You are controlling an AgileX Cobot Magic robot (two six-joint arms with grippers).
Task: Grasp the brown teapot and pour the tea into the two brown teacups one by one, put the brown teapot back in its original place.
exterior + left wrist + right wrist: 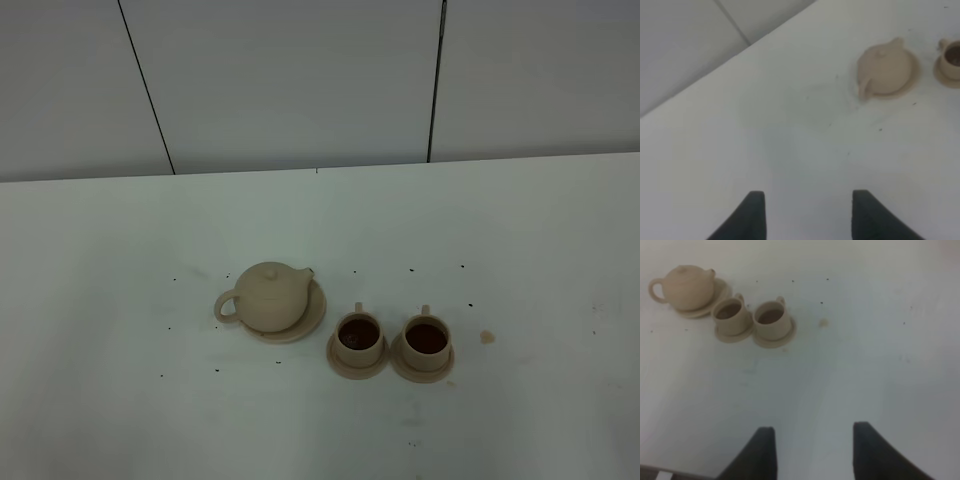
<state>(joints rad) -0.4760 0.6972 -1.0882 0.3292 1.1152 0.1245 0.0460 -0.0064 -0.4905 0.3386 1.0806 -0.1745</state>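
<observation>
I judge the brown teapot (270,296), left of centre, rigid, smooth, breakable clay, best taken by its loop handle (227,307); left gripper (807,215) and right gripper (814,450) both stand apart, empty.

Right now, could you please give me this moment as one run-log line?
teapot: on big saucer | both cups: hold tea | left gripper: open, clear | right gripper: open, clear

You have the teapot (269,296) sitting on its wide saucer (312,312) on the table (520,240), handle to the left. Right of it and slightly nearer, two teacups (359,338) (426,339) stand side by side (each on its own saucer), both holding tea.
</observation>
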